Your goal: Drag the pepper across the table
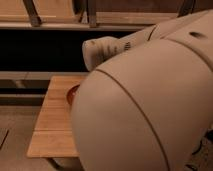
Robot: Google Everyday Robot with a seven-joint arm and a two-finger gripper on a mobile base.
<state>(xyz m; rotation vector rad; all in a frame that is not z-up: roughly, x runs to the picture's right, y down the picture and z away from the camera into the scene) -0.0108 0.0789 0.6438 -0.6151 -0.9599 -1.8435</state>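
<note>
The low table (pixel 52 125) with a light wooden plank top shows at the lower left. An orange-red bowl (pixel 72 93) sits on it, mostly hidden behind my arm. My large white arm (pixel 145 100) fills the middle and right of the camera view. The pepper is hidden or out of view. My gripper is not in view; it is somewhere behind the arm's bulk.
A dark recess (pixel 40 55) runs behind the table under a wooden shelf (pixel 55 20) with upright supports. Pale floor (pixel 15 135) lies to the left of the table.
</note>
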